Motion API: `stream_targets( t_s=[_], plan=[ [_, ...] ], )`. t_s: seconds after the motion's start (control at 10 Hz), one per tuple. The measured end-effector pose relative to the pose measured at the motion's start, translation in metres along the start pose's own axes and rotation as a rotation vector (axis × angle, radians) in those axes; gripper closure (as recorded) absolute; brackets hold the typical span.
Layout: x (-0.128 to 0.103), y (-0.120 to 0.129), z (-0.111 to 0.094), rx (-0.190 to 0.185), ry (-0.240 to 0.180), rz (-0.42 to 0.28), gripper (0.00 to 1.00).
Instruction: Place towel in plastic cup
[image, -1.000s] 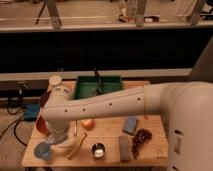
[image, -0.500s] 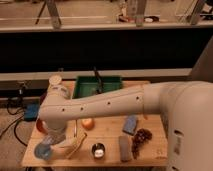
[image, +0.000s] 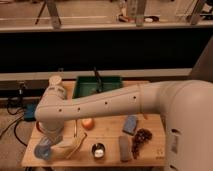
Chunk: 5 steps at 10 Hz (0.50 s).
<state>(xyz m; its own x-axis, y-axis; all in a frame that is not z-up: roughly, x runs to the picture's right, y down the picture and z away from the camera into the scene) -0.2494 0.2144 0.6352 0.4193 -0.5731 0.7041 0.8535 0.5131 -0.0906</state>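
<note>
The light-blue translucent plastic cup (image: 42, 149) stands at the table's front left corner. My gripper (image: 51, 141) hangs at the end of the white arm (image: 100, 106), right above and just behind the cup, touching or nearly touching its rim. The arm covers most of the gripper. The grey-blue towel does not show; it is hidden or out of view.
A green tray (image: 98, 86) and a pale cup (image: 56, 80) stand at the back. An orange (image: 88, 123), a blue folded pad (image: 131, 124), a brownish-grey strip (image: 124, 148), dark grapes (image: 142, 136) and a small metal cup (image: 98, 150) lie to the right. A reddish bowl (image: 70, 148) sits beside the plastic cup.
The arm's lower end has barely moved and is over the light-blue cup.
</note>
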Motion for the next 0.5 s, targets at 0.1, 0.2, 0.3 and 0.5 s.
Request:
stream_targets(
  t_s=[0.1, 0.2, 0.3, 0.5],
  plan=[
    [-0.0020, -0.0013, -0.0004, 0.001, -0.002, -0.005, 0.97],
    [-0.0047, -0.0032, -0.0011, 0.004, -0.004, -0.012, 0.97],
    [-0.0064, -0.0044, -0.0013, 0.005, -0.006, -0.016, 0.97],
    [-0.0116, -0.0080, 0.0009, 0.002, -0.016, -0.025, 0.92]
  ],
)
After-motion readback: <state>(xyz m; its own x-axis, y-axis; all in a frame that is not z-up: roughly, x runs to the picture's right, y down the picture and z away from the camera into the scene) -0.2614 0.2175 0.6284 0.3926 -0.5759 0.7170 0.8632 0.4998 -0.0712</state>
